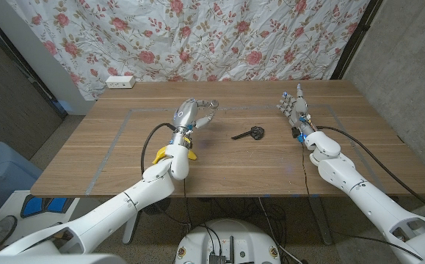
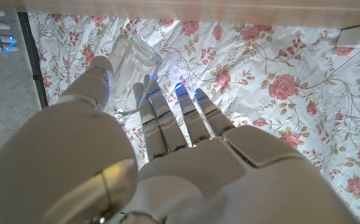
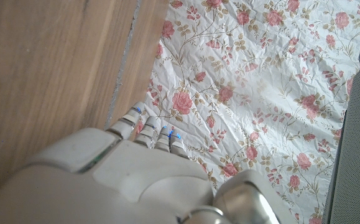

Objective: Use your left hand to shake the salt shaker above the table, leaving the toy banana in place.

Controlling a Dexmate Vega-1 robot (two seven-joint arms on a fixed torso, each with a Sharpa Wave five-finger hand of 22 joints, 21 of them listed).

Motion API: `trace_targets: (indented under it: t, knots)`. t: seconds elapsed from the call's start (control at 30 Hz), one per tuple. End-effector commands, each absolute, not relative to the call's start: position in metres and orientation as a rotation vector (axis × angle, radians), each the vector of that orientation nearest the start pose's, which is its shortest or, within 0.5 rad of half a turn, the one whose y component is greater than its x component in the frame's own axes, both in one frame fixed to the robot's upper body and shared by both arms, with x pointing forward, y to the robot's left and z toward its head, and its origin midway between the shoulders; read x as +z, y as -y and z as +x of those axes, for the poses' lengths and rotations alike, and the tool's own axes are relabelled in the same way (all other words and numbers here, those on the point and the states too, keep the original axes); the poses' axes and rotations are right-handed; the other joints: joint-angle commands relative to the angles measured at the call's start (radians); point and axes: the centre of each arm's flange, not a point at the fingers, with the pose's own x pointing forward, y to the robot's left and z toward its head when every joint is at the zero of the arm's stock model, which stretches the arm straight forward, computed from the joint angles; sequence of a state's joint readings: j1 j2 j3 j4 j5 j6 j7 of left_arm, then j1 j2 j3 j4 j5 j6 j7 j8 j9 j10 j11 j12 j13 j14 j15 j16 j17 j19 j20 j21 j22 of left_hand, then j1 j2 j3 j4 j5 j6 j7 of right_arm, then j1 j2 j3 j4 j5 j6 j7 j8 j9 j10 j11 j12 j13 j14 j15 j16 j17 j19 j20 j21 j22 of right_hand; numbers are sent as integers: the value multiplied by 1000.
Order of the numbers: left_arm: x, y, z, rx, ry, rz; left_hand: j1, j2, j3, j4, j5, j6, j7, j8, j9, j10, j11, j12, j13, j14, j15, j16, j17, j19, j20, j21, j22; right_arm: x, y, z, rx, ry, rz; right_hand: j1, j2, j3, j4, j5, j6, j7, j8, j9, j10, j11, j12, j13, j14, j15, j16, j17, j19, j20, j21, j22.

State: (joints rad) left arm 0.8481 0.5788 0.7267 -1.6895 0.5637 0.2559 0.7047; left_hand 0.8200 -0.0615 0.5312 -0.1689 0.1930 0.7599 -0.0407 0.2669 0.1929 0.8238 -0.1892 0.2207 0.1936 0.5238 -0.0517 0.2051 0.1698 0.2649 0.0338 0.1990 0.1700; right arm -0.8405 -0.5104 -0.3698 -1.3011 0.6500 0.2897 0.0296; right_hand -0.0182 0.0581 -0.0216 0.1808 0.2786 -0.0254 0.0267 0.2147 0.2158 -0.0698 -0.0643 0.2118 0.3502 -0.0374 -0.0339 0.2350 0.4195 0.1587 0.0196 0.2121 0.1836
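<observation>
My view down onto the wooden table (image 1: 271,165), its top marked with a faint taped rectangle: a small black object (image 1: 250,133) lies near the centre, a toy banana (image 1: 174,154) sits nearer the front edge, and a white power strip (image 1: 120,82) rests at the far left corner.

Two arms in glossy white rounded shells, segmented at bulbous joints. Left hand (image 1: 188,115): pale grey-white casing, jointed silver-grey fingers (image 2: 161,118) with small blue lights along them, smooth domed knuckle housing. Black cable looped just behind the wrist. Right hand (image 1: 293,105): matching grey casing, blue-lit fingers (image 3: 147,127), blue and red fittings at the wrist, black cable trailing back along the forearm.
</observation>
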Motion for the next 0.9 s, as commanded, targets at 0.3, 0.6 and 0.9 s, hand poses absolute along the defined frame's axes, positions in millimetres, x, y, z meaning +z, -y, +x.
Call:
trace_targets:
  t: [0.3,0.6,0.9]
  knots:
    - [7,-165,565,458,1080,1231,2,10,-11,-1,1,23,7,0,6,37,-24,0,3,14,-118,-4,1,13,-5,-2,2,-27,290,652,206,593,42,-1,102,-1,6,6,-1,9,4,4,-7,-2,3,3,-6,-33,4,5,9,1,6,5]
    - [15,-167,563,475,1117,1299,5,13,-12,-2,2,28,4,0,7,43,-26,0,3,18,-123,-4,1,16,-6,-2,2,-27,290,652,206,593,42,-1,102,-1,6,6,-1,9,4,4,-5,-1,4,3,-7,-33,4,5,9,1,6,5]
    - [23,-167,562,492,1178,1372,9,15,-14,-4,2,31,0,-1,7,47,-27,-1,4,22,-127,-4,1,21,-4,-1,2,-27,290,652,206,593,42,-1,102,-1,6,6,-1,9,3,4,-8,-1,3,3,-6,-34,4,5,9,0,6,5]
